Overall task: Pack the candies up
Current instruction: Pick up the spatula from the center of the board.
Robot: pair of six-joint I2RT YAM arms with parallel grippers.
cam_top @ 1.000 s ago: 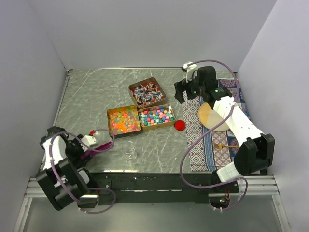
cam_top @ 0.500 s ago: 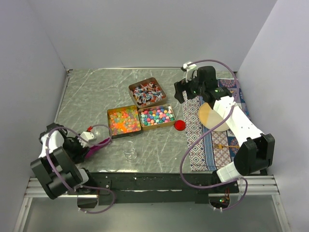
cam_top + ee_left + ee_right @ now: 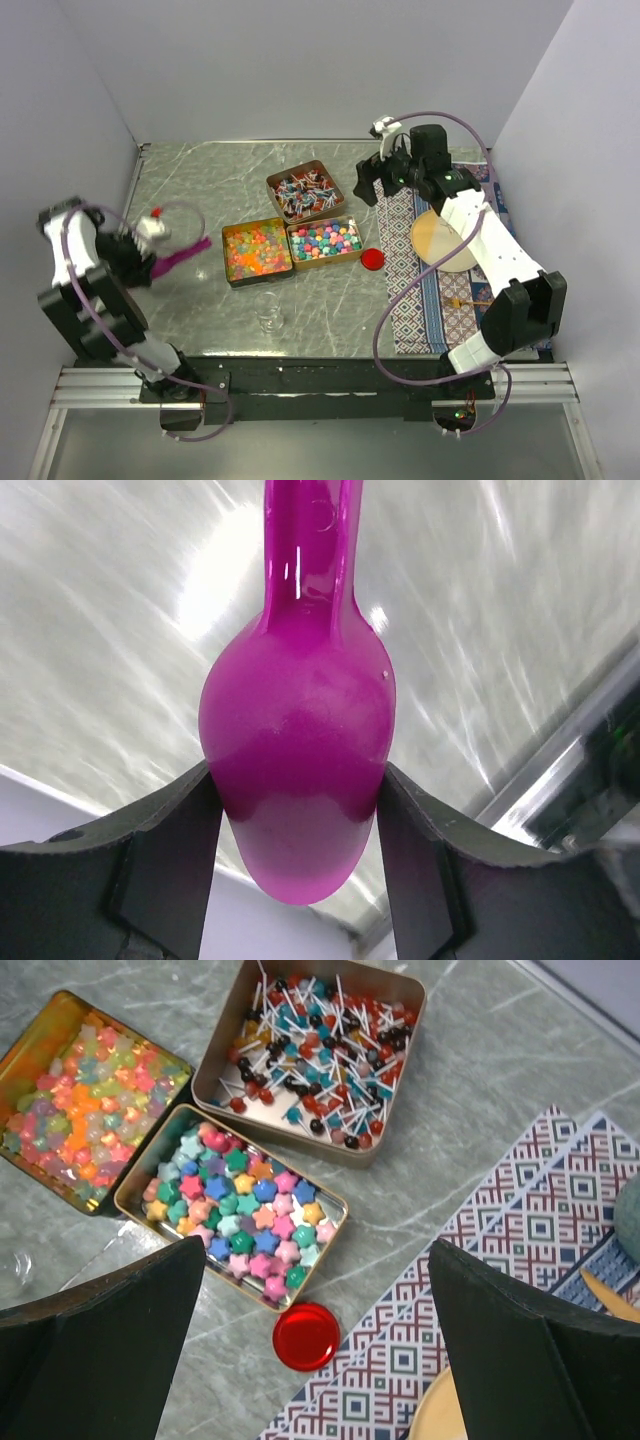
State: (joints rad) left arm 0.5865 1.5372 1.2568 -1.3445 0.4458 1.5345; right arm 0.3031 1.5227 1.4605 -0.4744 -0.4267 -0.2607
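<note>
The candies lie in three open tins: wrapped pieces on sticks, orange-yellow jelly bits and pastel stars. The right wrist view shows them too: sticks, jelly bits, stars. My left gripper is at the table's left side, shut on the purple scoop, whose bowl sits between the jaws. The scoop looks empty. My right gripper is open and empty, hovering above the tins' right side, behind the red lid.
A small clear glass jar stands near the front edge. The red lid lies beside the star tin. A patterned mat on the right carries a round wooden plate and a small gold utensil. Walls close in on three sides.
My left arm has swung from the front edge near the jar back and to the left, carrying the scoop. My right gripper has shifted slightly toward the back.
</note>
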